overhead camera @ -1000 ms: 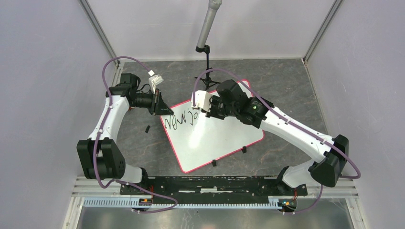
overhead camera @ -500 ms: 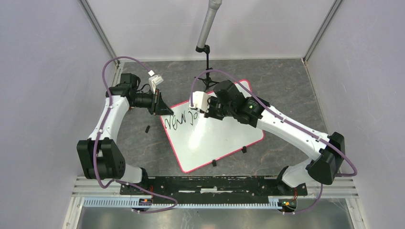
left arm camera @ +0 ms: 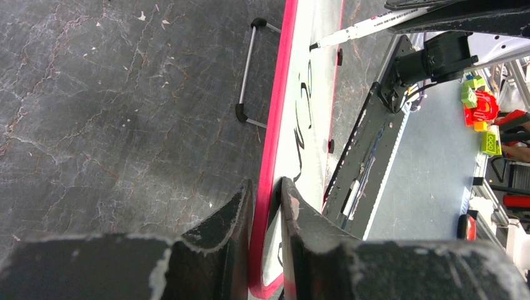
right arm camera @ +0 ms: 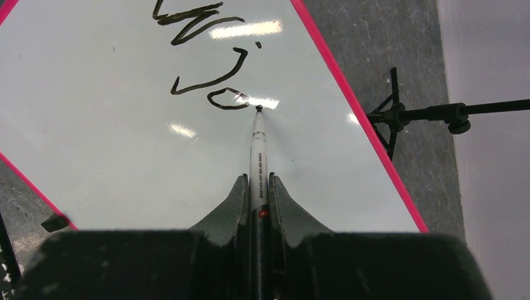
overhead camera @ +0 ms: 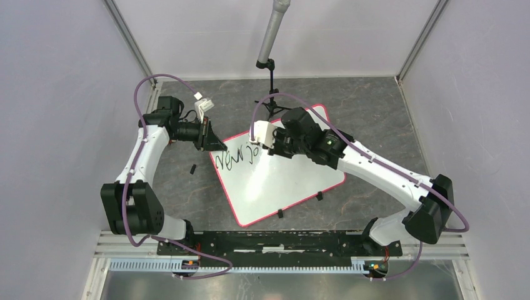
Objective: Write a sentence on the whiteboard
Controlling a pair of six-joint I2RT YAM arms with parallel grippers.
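The whiteboard lies tilted on the dark table, white with a pink-red rim. Black handwritten words of the sentence run across its upper left part; only one slanted line shows. My left gripper is shut on the whiteboard's left corner, its jaws on either side of the red rim. My right gripper is shut on a white marker, whose tip touches the board just right of the last loop of writing. The marker also shows in the left wrist view.
A black mini tripod with a grey pole stands just behind the middle of the board's far edge. Small black clips sit on the board's near edge, and one loose black piece lies on the table left of it. Grey walls close in both sides.
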